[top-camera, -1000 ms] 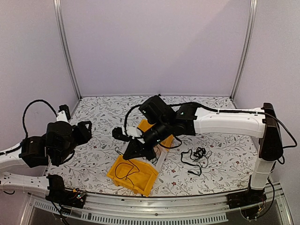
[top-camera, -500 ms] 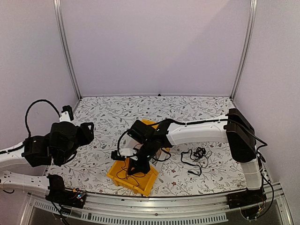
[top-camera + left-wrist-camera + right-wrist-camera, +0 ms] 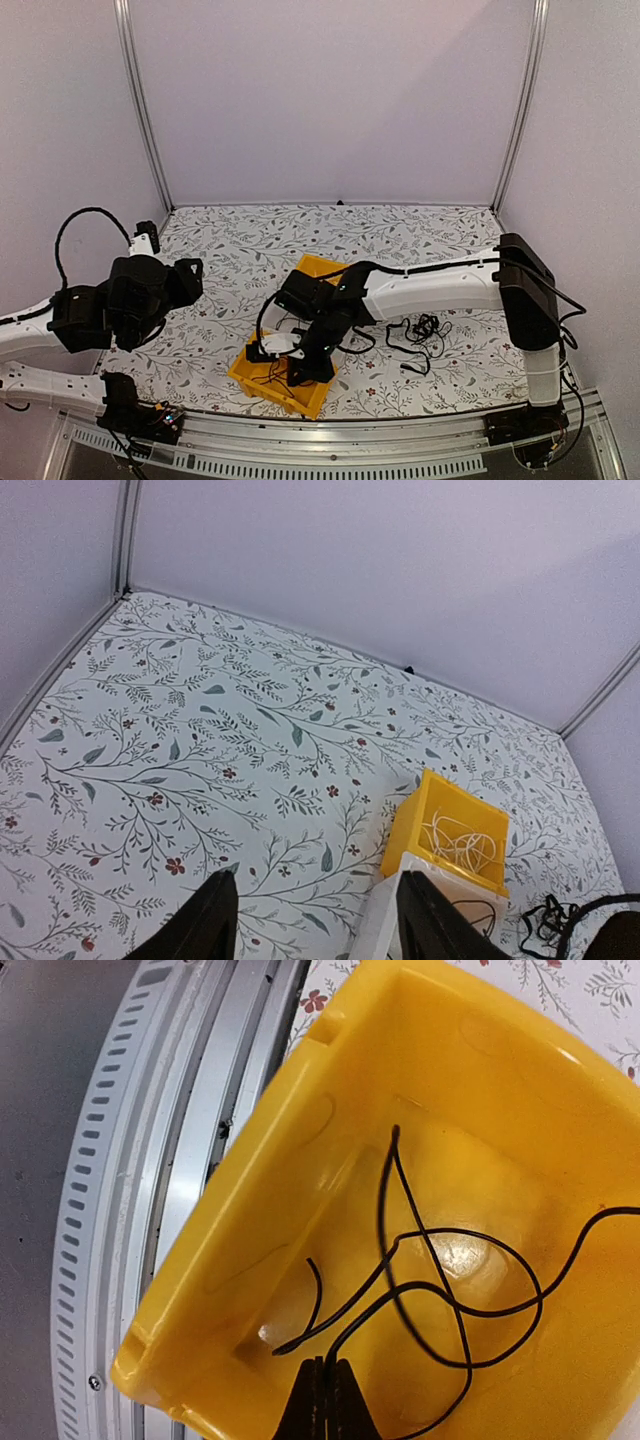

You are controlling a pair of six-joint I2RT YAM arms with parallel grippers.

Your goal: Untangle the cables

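Observation:
A loose tangle of black cables (image 3: pixel 420 335) lies on the table right of the bins. My right gripper (image 3: pixel 300 372) reaches down into the near yellow bin (image 3: pixel 262 378). In the right wrist view its tips (image 3: pixel 327 1368) are shut on one thin black cable (image 3: pixel 430 1290), which loops over the floor of that bin (image 3: pixel 230 1230). Pale cream cables (image 3: pixel 462 842) lie in the far yellow bin (image 3: pixel 432 810). My left gripper (image 3: pixel 320 920) hangs open above the bare table at the left, holding nothing, and is well apart from the bins.
A white bin (image 3: pixel 385 925) stands between the two yellow bins, with a dark wire in it. The table's front rail (image 3: pixel 150 1160) runs close beside the near bin. Pale walls and metal posts close in the back and sides.
My right arm has swung from above the bins down into the near yellow bin, carrying the black cable with it. The left arm has barely shifted.

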